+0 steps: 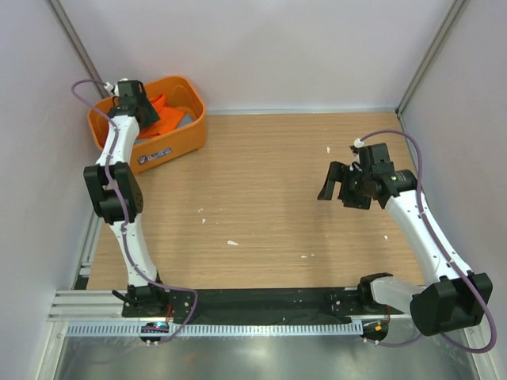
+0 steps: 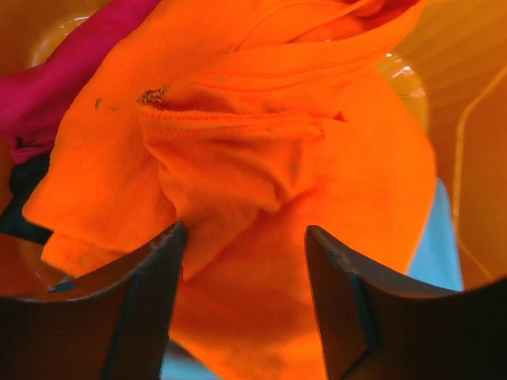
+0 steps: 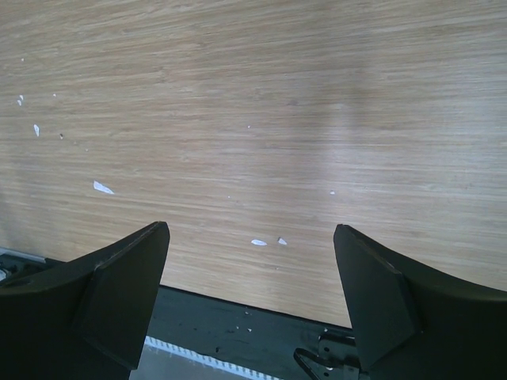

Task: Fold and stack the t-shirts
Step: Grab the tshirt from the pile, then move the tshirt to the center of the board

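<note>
My left tool (image 2: 242, 231) part open astride an orange shirt (image 2: 238, 150) fold, my right tool (image 3: 249, 231) wide open, empty, above the desk (image 3: 261, 111)

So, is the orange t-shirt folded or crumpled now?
Crumpled: the orange t-shirt lies bunched with loose creases inside the orange tub, not laid flat.

Orange t-shirt (image 2: 261, 158) — crumpled, in tub (image 1: 195, 131).
</note>
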Action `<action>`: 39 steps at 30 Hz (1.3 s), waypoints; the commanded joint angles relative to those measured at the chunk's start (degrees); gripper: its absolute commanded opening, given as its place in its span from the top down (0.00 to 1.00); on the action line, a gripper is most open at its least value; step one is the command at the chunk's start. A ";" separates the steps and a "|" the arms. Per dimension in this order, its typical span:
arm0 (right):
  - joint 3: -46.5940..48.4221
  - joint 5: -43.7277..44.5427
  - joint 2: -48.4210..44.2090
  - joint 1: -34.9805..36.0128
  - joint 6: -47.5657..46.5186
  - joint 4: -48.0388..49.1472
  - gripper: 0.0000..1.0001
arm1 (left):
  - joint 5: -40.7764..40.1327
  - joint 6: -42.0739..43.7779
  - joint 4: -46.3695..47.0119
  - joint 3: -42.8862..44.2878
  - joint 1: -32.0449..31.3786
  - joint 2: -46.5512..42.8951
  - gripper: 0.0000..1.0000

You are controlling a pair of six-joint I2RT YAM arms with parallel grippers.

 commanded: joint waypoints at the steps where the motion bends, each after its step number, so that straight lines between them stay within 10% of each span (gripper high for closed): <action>1: 1.96 2.25 0.12 -0.24 -1.67 0.97 0.09 | -1.12 1.65 -0.44 4.45 1.12 2.13 0.38; 3: 2.66 3.13 0.56 -0.33 -1.59 1.41 0.08 | -1.65 1.56 -0.62 5.68 1.21 3.37 0.41; 10: 7.14 4.89 4.42 -0.68 -0.88 0.97 0.09 | -0.86 0.16 -1.67 13.23 2.09 5.93 1.00; 28: 9.17 -2.14 11.01 0.81 -1.06 4.75 0.11 | 22.25 -21.46 14.41 17.82 -2.57 -29.73 1.00; 33: 9.43 -2.84 11.90 3.53 -0.62 5.10 0.11 | 23.22 -21.82 13.19 14.31 -12.92 -35.11 1.00; 39: 9.52 -3.46 11.37 4.33 -0.09 5.98 0.10 | 27.79 -25.15 11.34 -14.48 -21.99 -44.95 1.00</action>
